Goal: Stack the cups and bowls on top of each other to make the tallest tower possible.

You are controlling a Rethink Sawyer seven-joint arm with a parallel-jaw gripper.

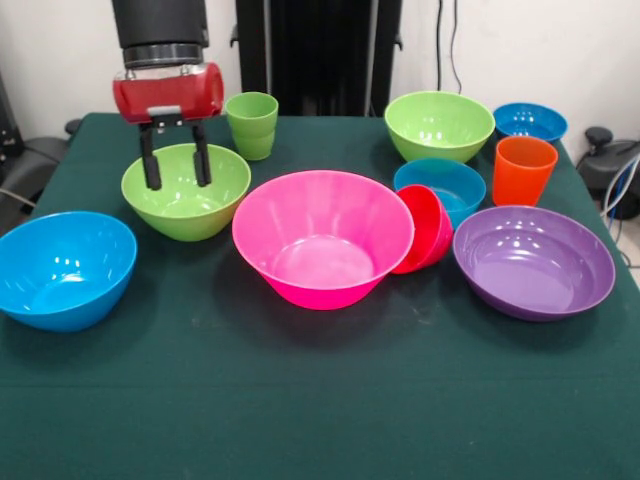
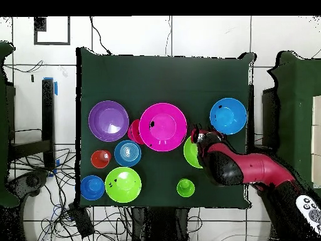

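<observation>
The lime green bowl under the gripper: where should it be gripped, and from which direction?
Best by the rim, from above. The lime green bowl stands upright, mouth open, too wide to span, so one finger should go inside the thin wall and one outside. The gripper already hangs open over its far rim. The side away from the pink bowl looks freest.

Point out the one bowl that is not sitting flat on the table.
The small red-pink bowl: it is tipped on its side, leaning between the big pink bowl and a blue bowl. The others stand upright.
</observation>
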